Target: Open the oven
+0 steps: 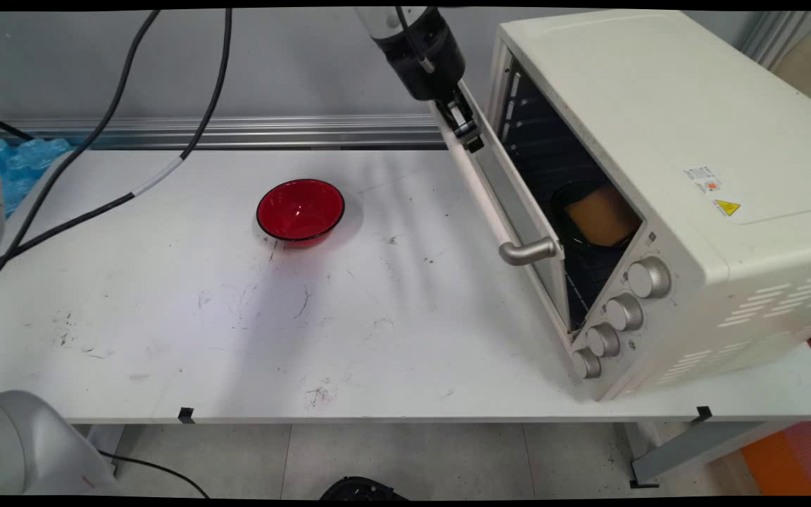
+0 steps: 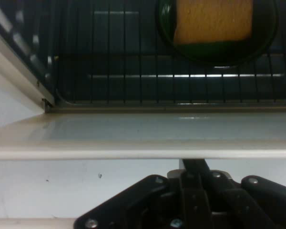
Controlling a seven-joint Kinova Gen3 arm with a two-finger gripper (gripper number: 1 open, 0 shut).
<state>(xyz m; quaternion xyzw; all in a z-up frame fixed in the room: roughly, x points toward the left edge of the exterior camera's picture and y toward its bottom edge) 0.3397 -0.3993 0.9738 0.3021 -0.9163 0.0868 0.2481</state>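
Observation:
A white toaster oven (image 1: 659, 141) stands at the right of the table, its door (image 1: 511, 204) hanging partly open. My gripper (image 1: 472, 141) is shut, and its tips rest against the door's top far edge, away from the metal handle (image 1: 529, 250). In the hand view the gripper (image 2: 194, 166) sits just below the door's pale edge (image 2: 133, 136). Beyond that edge lies the wire rack (image 2: 133, 76). On the rack sits a dark dish (image 2: 219, 52) with a yellow-orange slab (image 2: 213, 21) in it. The same slab (image 1: 601, 218) shows through the oven opening in the main view.
A red bowl (image 1: 300, 210) sits alone on the white table (image 1: 236, 338), left of the oven door. Black cables (image 1: 166, 169) hang across the table's back left. Several knobs (image 1: 624, 310) run down the oven's front corner. Blue wrapping (image 1: 22, 162) lies at the far left.

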